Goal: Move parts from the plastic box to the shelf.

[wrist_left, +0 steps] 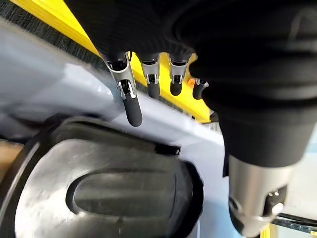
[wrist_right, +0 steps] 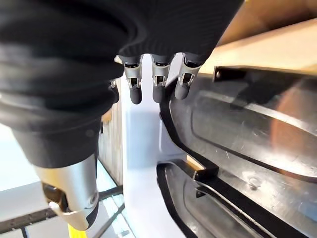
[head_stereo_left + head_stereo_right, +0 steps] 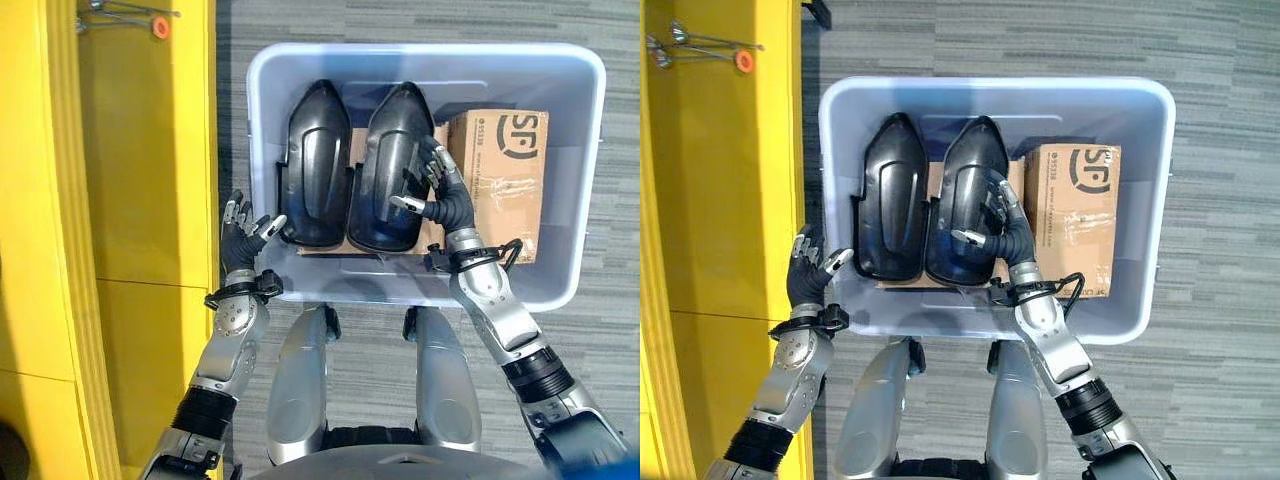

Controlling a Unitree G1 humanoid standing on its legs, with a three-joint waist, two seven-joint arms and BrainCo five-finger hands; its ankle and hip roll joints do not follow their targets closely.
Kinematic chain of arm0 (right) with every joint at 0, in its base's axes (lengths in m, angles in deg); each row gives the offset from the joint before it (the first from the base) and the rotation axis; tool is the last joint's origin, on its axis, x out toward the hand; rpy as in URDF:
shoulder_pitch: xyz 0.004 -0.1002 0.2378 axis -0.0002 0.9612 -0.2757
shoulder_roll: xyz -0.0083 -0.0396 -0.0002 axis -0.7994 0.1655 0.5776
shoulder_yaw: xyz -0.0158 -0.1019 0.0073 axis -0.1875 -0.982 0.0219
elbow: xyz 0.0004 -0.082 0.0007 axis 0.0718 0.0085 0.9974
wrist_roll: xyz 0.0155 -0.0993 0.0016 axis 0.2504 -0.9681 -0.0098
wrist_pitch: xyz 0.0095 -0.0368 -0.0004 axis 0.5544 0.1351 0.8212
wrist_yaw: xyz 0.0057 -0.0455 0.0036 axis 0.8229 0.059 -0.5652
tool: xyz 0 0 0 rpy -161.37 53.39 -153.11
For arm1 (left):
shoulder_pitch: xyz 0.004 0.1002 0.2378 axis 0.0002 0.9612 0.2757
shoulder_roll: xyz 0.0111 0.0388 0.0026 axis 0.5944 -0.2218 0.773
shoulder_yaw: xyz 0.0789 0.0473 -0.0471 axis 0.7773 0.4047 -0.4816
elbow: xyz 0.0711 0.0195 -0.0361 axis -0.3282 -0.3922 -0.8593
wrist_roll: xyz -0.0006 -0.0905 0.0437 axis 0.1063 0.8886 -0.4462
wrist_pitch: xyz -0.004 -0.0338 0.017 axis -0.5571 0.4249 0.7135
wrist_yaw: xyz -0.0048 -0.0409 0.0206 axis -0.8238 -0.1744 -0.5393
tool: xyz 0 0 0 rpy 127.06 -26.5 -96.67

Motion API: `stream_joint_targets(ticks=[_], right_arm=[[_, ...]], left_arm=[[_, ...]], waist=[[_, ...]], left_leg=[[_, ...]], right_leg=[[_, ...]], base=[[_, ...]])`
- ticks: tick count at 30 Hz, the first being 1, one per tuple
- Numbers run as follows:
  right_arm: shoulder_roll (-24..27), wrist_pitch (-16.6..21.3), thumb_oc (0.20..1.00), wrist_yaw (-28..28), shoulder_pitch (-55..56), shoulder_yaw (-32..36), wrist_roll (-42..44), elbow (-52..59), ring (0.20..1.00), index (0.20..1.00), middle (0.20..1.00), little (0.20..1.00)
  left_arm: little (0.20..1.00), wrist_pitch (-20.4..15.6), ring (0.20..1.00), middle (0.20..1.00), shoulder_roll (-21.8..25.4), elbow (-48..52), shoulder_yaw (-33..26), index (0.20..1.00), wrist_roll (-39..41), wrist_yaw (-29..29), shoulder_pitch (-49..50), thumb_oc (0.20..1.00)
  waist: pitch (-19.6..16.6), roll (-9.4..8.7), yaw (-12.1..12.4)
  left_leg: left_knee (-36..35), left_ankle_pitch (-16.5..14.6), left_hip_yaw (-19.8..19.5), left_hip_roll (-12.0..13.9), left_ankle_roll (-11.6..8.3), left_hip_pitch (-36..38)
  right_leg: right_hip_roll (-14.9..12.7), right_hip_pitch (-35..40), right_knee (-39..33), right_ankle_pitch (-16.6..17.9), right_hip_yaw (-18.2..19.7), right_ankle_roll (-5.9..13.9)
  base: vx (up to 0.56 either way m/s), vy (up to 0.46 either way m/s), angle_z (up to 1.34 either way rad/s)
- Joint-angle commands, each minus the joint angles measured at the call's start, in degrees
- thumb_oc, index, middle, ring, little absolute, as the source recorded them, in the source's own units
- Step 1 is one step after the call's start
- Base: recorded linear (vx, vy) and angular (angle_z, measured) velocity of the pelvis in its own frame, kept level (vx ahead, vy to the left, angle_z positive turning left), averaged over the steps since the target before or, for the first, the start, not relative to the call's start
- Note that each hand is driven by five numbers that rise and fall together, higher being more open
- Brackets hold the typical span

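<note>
A pale blue plastic box stands on the floor in front of me. In it, two black moulded parts lean side by side: the left part and the right part. My right hand is inside the box at the right part's right edge, open, with its thumb above the part's face and its fingers along the edge. My left hand is outside the box's left wall near the front corner, open, with its thumb reaching over the rim towards the left part.
The yellow shelf runs along my left, close to the box. Metal hooks with an orange ring lie at the shelf's far end. A cardboard carton stands in the box right of the parts. Grey carpet surrounds the box.
</note>
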Motion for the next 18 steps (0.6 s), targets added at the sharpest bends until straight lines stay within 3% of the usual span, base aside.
stream_joint_targets(ticks=[1,3,4,5,18], right_arm=[[-0.9,4.9,1.000,-1.0,0.9,1.1,-0.9,6.6,1.000,1.000,1.000,1.000],[-0.7,4.9,1.000,-1.7,1.3,1.4,-2.0,6.9,1.000,1.000,1.000,1.000],[-0.7,5.2,1.000,-3.1,1.5,1.6,-3.4,7.1,1.000,1.000,1.000,1.000],[-1.1,5.1,1.000,-3.7,1.9,1.6,-3.1,6.5,1.000,1.000,1.000,1.000],[-2.0,3.2,1.000,-6.7,2.7,0.9,-5.2,3.3,1.000,1.000,1.000,1.000]], left_arm=[[1.000,-1.2,1.000,1.000,3.0,4.3,-2.1,1.000,-3.2,0.4,2.8,1.000],[1.000,-1.1,1.000,1.000,3.0,4.2,-2.1,1.000,-3.2,0.5,3.1,1.000],[1.000,-1.3,1.000,1.000,3.0,4.5,-1.9,1.000,-3.4,0.9,2.9,1.000],[1.000,-1.3,1.000,1.000,3.0,4.5,-1.7,1.000,-3.6,1.2,3.0,1.000],[1.000,-1.5,1.000,1.000,2.9,3.8,-0.9,1.000,-3.9,2.7,3.1,1.000]], waist=[[-1.3,-3.57,0.5],[-1.3,-3.55,0.4],[-1.3,-3.69,0.1],[-1.3,-3.63,0.1],[-1.3,-3.17,-0.2]], left_leg=[[5.4,-4.2,0.7,2.4,-3.20,0.2],[5.4,-5.4,0.3,2.5,-3.65,1.2],[5.5,-4.2,0.9,2.4,-3.15,0.1],[5.5,-5.5,0.4,2.5,-3.62,1.1],[6.1,-5.7,0.4,2.3,-3.57,-0.1]], right_leg=[[-4.8,1.5,2.2,-2.1,-3.3,3.64],[-4.7,2.3,2.4,-3.2,-3.0,4.08],[-4.7,1.1,2.3,-2.0,-3.2,3.69],[-4.6,2.1,2.4,-3.1,-3.0,4.12],[-4.6,1.0,2.7,-3.0,-2.8,4.10]], base=[[0.00,0.000,0.00],[0.04,0.004,-0.01],[0.07,0.011,0.00],[0.00,0.000,0.00],[0.01,0.000,0.00]])
